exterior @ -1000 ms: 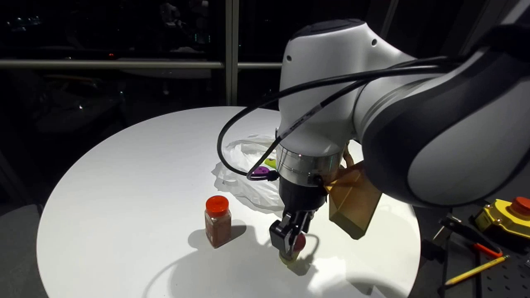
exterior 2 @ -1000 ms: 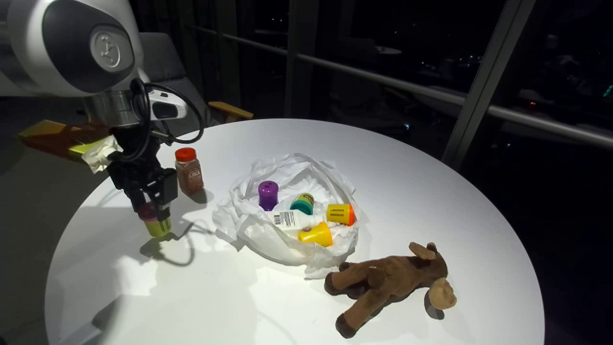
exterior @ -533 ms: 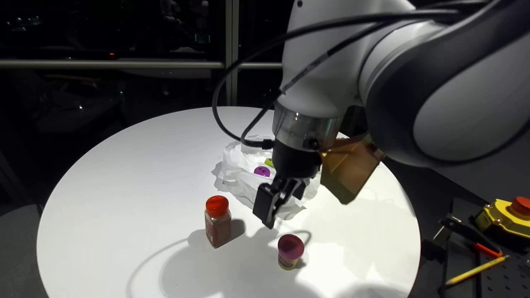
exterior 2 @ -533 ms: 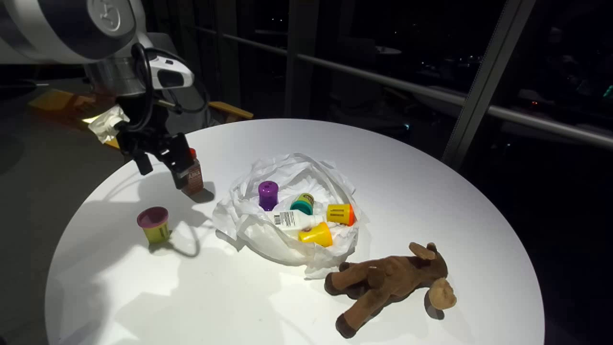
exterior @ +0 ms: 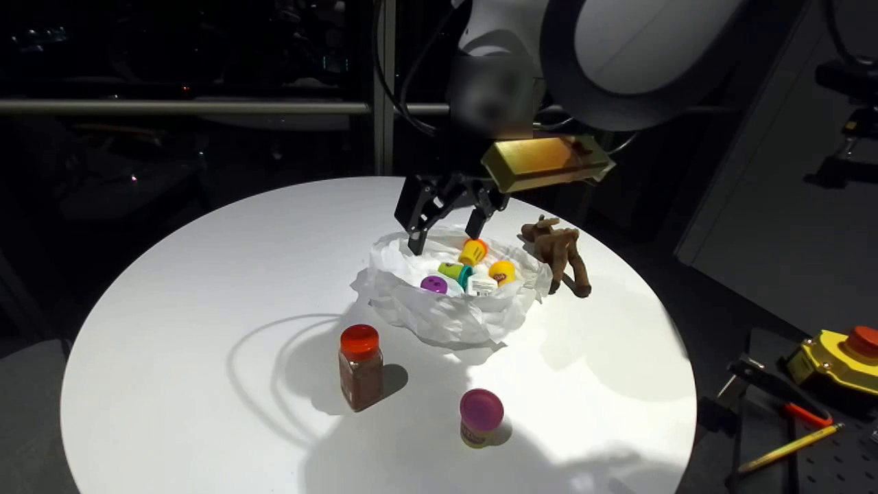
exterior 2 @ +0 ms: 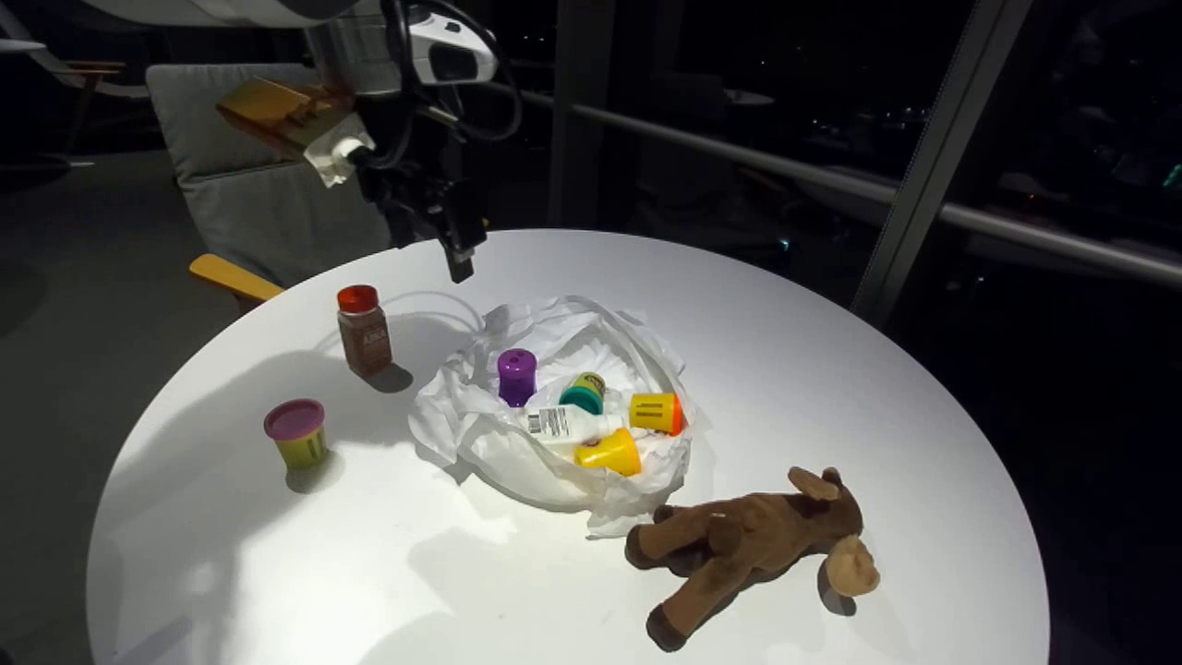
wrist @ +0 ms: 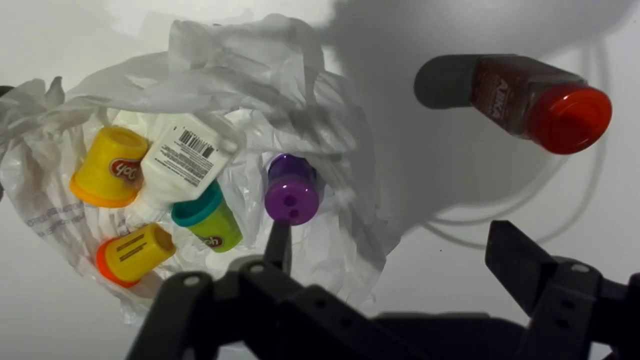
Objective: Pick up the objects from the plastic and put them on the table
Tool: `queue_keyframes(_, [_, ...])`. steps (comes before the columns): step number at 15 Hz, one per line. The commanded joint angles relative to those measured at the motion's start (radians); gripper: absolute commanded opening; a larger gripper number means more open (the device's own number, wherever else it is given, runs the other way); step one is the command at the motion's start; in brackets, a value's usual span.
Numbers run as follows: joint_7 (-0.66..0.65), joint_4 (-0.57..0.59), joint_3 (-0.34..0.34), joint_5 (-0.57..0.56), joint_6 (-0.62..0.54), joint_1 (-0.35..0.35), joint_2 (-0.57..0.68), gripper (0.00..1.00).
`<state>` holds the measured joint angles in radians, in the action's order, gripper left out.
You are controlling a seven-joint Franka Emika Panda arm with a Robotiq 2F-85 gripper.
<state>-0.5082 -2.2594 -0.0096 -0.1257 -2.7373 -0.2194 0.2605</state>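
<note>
Hovers, in an exterior view, with a black gripper (exterior 2: 431,254) high by the far left edge of a crumpled white plastic bag (exterior 2: 512,471) on a round table (exterior 2: 813,388), with jaws spread wide and nothing held. Looks likely to go next for the purple jar (wrist: 291,195), inside the bag and, of all its contents, closest to the jaws. In the wrist view, found left of the gap, just past the tip of the left-hand finger (wrist: 278,247), not between the two; probably calls for a shift left, then a drop. Seems to stand nearly upright, with its long axis roughly vertical. Glossy deep purple below, brighter purple on the round lid, with dark spots on top. Apart from a green tub (wrist: 219,225) and a white bottle (wrist: 185,155), both farther left.
</note>
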Motion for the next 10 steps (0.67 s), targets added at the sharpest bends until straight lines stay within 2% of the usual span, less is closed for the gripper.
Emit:
queue_keyframes(1, [0.027, 0.123, -0.017, 0.026, 0.018, 0.029, 0.103, 1.00])
queue_keyframes(10, [0.060, 0.293, -0.030, 0.143, 0.100, 0.089, 0.293, 1.00])
